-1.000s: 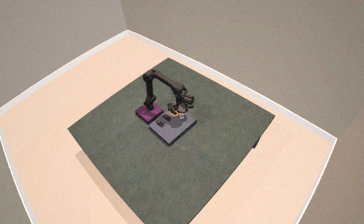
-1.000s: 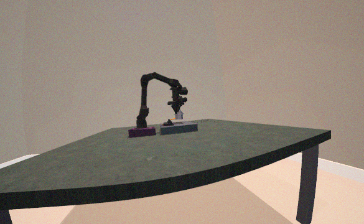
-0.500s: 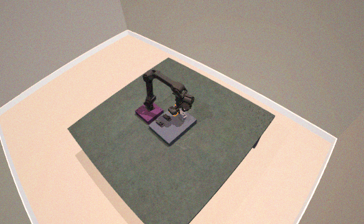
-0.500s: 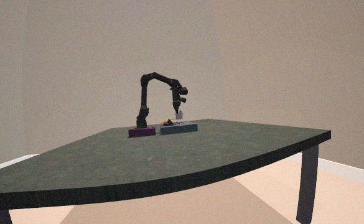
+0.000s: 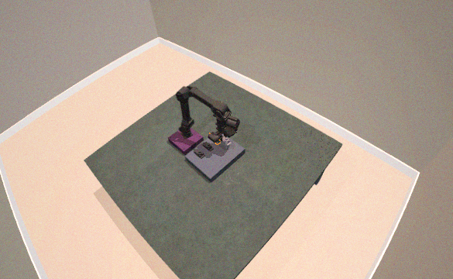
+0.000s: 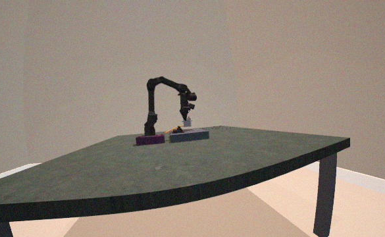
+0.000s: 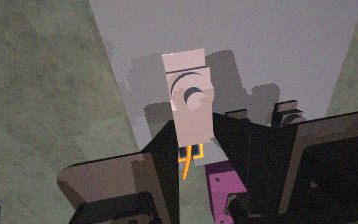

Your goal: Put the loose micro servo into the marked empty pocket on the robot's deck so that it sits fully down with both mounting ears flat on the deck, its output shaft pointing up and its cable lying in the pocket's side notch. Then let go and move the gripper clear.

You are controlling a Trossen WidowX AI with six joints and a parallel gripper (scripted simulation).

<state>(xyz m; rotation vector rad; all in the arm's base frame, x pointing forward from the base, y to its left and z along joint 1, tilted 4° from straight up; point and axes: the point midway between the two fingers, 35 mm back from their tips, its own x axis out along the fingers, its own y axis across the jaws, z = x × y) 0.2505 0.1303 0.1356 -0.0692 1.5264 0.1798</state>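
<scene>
Above the deck, the hand points downward.

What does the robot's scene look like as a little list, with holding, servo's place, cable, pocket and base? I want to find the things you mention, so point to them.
holding: pale servo (image 5: 227, 140) (image 6: 187, 122) (image 7: 192, 122), in the gripper (image 6: 185, 120)
servo's place: above the grey deck (image 5: 214, 167) (image 6: 192, 135) (image 7: 300, 50), not in the pocket
cable: orange (image 7: 186, 167)
pocket: orange outline (image 7: 201, 151), partly hidden
base: purple block (image 5: 181, 146) (image 6: 149, 140) (image 7: 225, 187)

2 servos on deck — base beside.
</scene>
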